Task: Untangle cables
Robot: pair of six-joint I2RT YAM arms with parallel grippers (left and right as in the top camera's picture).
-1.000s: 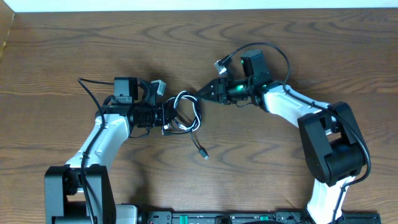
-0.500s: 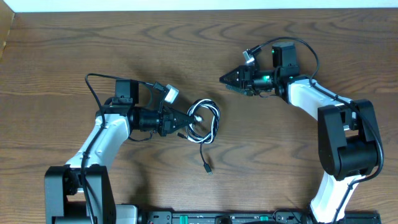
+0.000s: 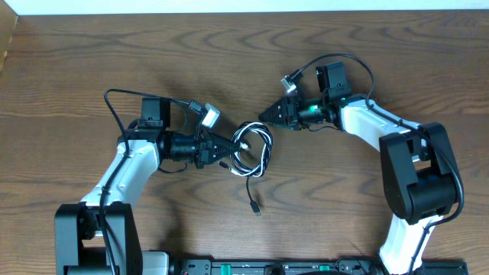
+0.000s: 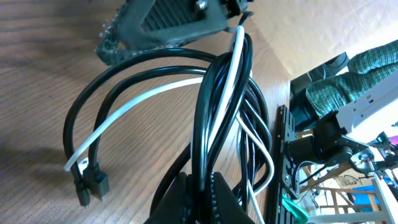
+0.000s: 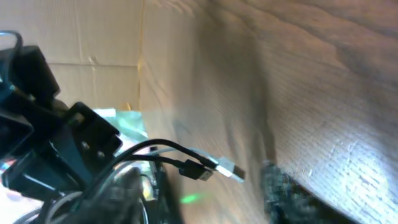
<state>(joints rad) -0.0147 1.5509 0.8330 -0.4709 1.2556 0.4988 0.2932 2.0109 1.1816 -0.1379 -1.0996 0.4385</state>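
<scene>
**Count.** Two arms, two grippers and two cables are in view: one black cable (image 4: 208,112) and one white cable (image 4: 140,99). They are looped together in one bundle (image 3: 252,147).

**Cable position.** The bundle is at mid-table, between the two grippers. One black tail leaves the bundle toward the near side and ends in a plug (image 3: 256,208) hanging above the wood. In the left wrist view, two black plug ends and one white end hang together off the side of the loops.

**Left gripper** (image 3: 229,150). It is clenched on the bundle, with black and white strands pinched together between its fingertips.

**Right gripper** (image 3: 265,117). It is just beside the far side of the bundle. The right wrist view is blurred, but its fingers (image 5: 289,193) stand apart with nothing between them. Contact with the cables cannot be told.

**Edges and room.** The table (image 3: 229,53) shows bare wood from the bundle to the far edge and to the left edge. The arm bases stand at the near edge.
</scene>
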